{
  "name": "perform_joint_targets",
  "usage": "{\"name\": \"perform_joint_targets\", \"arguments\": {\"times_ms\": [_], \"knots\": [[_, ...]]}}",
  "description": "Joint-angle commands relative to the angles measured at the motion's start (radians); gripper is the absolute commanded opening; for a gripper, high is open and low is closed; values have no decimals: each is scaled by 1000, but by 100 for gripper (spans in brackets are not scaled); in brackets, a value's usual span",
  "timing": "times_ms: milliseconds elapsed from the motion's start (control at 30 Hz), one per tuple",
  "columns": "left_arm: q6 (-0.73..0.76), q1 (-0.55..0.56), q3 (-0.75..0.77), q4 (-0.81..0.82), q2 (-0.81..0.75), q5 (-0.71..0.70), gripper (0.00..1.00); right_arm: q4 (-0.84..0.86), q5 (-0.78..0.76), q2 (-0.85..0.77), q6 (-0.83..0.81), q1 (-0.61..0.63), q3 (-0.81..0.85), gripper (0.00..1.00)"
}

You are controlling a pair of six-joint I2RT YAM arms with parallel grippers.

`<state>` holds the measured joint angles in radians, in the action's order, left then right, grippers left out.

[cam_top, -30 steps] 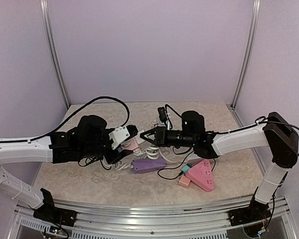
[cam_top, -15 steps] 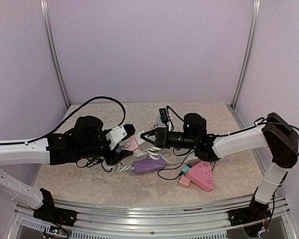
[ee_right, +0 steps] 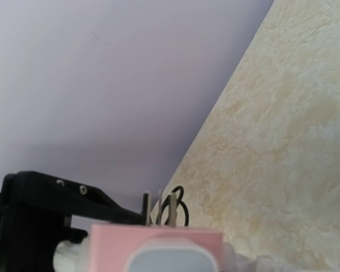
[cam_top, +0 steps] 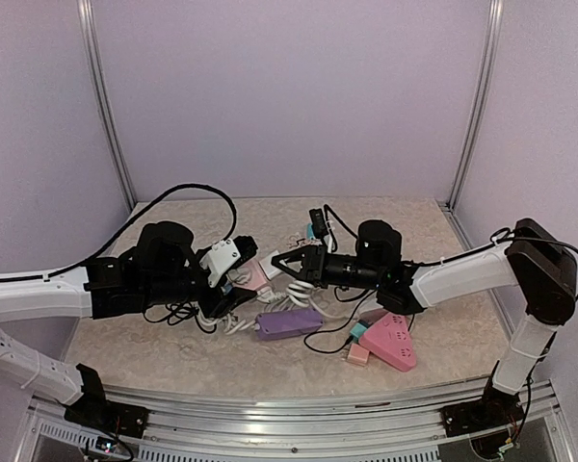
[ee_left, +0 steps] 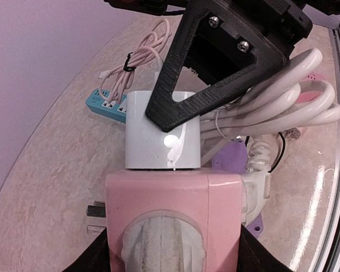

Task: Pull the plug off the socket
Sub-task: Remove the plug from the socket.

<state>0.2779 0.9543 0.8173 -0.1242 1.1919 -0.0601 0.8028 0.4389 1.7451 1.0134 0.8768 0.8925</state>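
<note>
A pink socket block point(cam_top: 253, 277) is held well above the table, with my left gripper point(cam_top: 245, 281) shut on it. In the left wrist view the socket point(ee_left: 175, 215) fills the space between the dark fingers. A white plug point(ee_left: 158, 133) sits flush against its far face, with no prongs showing between them. My right gripper point(cam_top: 281, 263) reaches in from the right and is shut on the plug point(cam_top: 270, 265); one of its black fingers point(ee_left: 215, 68) lies across the plug's top. In the right wrist view the pink socket point(ee_right: 158, 238) shows with metal prongs sticking out beyond it.
A purple power strip point(cam_top: 287, 320) and coiled white cable point(cam_top: 291, 294) lie under the grippers. A pink triangular power strip point(cam_top: 390, 342) and small cube adapters point(cam_top: 356, 351) lie to the right. A teal strip point(ee_left: 110, 105) is at the back. Black cords trail around.
My left arm's wrist has shifted slightly to the left and the right arm has eased back a little. Plug and socket stay together in both grips.
</note>
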Motion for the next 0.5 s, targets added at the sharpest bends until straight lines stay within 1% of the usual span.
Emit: {"name": "perform_joint_targets", "arguments": {"times_ms": [0, 267, 467], "knots": [[-27, -4, 59, 201, -37, 65, 9, -64, -31, -40, -88, 3, 6, 0], [-34, -28, 77, 182, -7, 82, 9, -303, -143, -95, -246, 43, 76, 0], [-41, -38, 80, 178, -4, 91, 8, -351, -191, -123, -278, 47, 78, 0]]}}
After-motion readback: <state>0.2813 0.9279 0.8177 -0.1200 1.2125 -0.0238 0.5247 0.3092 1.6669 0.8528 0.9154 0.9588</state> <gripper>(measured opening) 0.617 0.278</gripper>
